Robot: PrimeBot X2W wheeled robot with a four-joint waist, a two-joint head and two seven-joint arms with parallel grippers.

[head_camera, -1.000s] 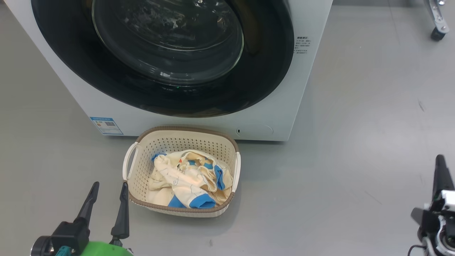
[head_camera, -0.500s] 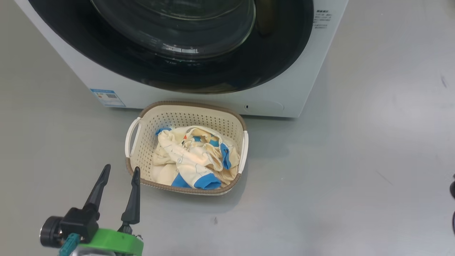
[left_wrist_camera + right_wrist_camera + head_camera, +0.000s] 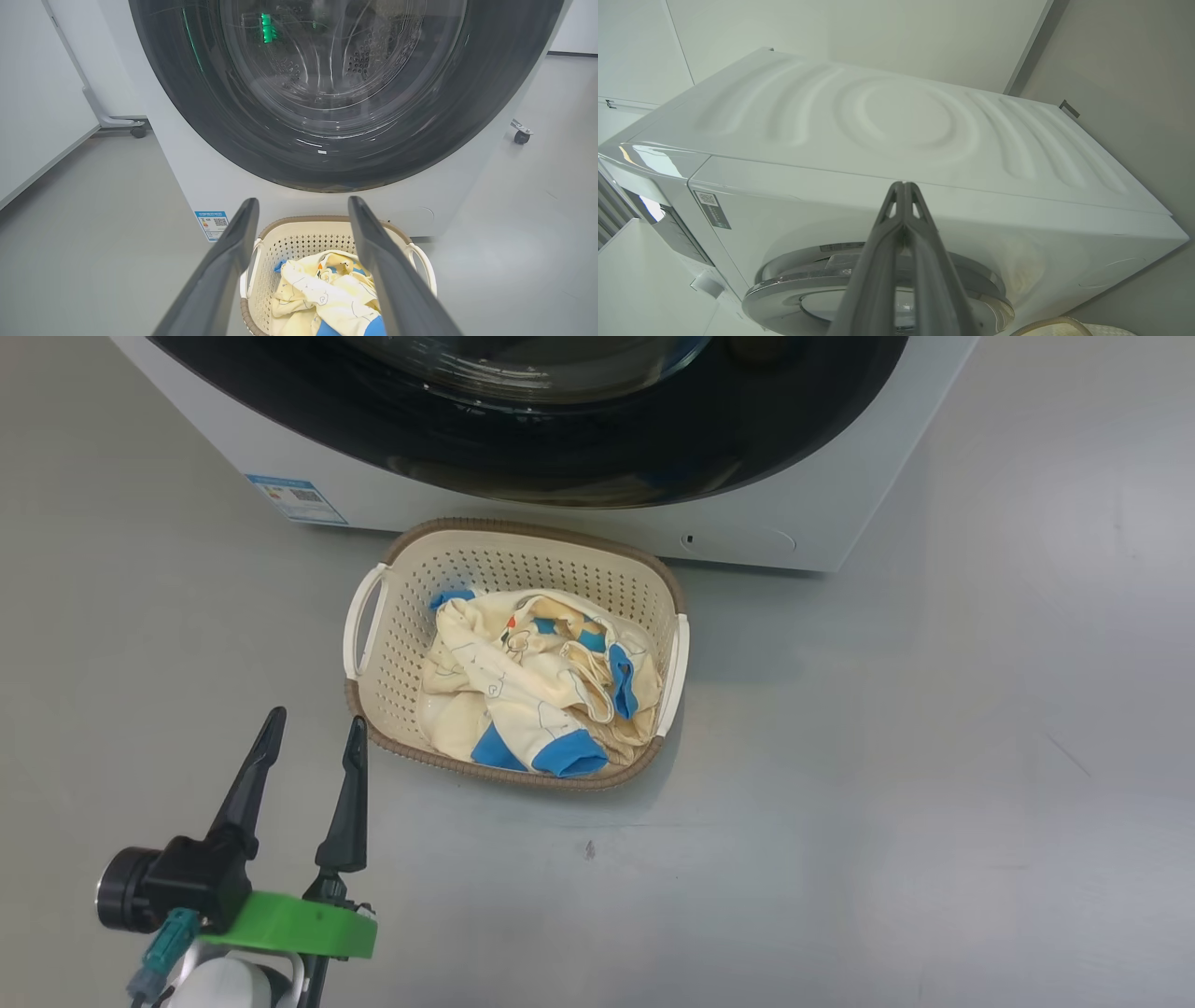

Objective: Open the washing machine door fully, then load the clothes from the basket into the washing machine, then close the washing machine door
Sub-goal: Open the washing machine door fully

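Head view: at the lower left, the left gripper [image 3: 317, 717], its two long dark fingers spread wide, holds nothing. It hangs over the grey floor [image 3: 934, 756] just beside the near left corner of the small cream perforated plastic basket [image 3: 397, 644]. The basket stands on the floor near the front lower edge of the big white front-loading washing machine [image 3: 822, 513], presumably to keep the loading path short. Crumpled cream-yellow clothes [image 3: 532, 681] with blue cuffs lie inside it. The round door [image 3: 653, 467], glossy black-rimmed, appears closed, so opening it is judged the pending step. In the right wrist view, the right gripper [image 3: 903, 189] is pressed shut and empty, pointing at the machine's ribbed white panel.
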